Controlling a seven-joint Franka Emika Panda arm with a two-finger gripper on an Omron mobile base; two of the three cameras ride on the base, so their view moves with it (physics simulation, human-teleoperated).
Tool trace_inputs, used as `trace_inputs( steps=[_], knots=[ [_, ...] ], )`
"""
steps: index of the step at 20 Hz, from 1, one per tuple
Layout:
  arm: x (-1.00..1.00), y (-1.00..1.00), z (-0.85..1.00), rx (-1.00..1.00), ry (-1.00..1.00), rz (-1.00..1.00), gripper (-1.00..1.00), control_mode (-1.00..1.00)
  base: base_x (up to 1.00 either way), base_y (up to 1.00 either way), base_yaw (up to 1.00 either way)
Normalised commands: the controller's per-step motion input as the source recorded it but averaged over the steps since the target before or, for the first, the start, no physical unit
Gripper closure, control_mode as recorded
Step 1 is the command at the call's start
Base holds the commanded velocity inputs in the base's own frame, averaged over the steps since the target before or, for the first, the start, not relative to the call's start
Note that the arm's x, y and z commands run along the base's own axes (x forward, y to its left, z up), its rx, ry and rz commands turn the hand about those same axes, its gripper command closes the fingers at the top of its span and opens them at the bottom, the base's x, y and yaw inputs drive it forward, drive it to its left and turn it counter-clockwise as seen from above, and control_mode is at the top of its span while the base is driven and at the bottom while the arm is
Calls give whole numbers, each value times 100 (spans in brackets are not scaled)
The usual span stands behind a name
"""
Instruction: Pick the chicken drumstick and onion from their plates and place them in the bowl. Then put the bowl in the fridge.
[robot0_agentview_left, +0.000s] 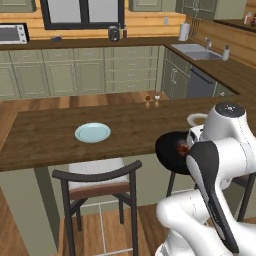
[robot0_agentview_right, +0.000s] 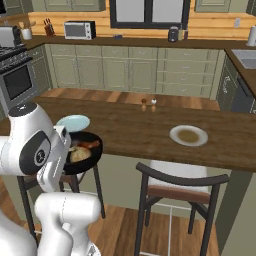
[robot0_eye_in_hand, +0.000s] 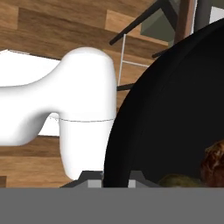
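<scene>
My tool (robot0_eye_in_hand: 113, 180) is clamped on the rim of the bowl (robot0_eye_in_hand: 175, 109), one fingertip on each side of the black wall, and holds it off the counter (robot0_agentview_left: 45, 137). In the hand view the bowl's dark inside spreads to the right and upper right of my fingertips (robot0_eye_in_hand: 94, 183). The drumstick (robot0_eye_in_hand: 214, 164) lies in the bowl to the right of the tool, a reddish-brown lump at the frame edge. The onion (robot0_eye_in_hand: 179, 181) sits just beside it, nearer my tool, low in the bowl.

In the right base view the bowl (robot0_agentview_right: 82, 155) hangs just beyond my wrist, in front of the counter's near edge and above a stool (robot0_agentview_right: 60, 187); the onion (robot0_agentview_right: 79, 155) and drumstick (robot0_agentview_right: 89, 145) are touching inside it. In the left base view the bowl (robot0_agentview_left: 170, 150) shows past my forearm, with the drumstick (robot0_agentview_left: 182, 148) at its near side.

The blue plate (robot0_agentview_left: 92, 133) lies on the counter, well to the left of my tool. A second, white plate (robot0_agentview_right: 188, 135) lies on the counter well apart on the right. A chair (robot0_agentview_left: 97, 192) stands below the counter edge.
</scene>
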Motion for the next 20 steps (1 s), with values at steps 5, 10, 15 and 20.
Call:
trace_inputs(
  steps=[5, 10, 15, 20],
  knots=[
    [0, 0, 0, 0, 0, 0, 100, -100, 0, 0, 0],
    [0, 0, 0, 0, 0, 0, 100, -100, 0, 0, 0],
    [0, 0, 0, 0, 0, 0, 100, -100, 0, 0, 0],
    [0, 0, 0, 0, 0, 0, 100, 100, -16, 1, 0]
  ],
)
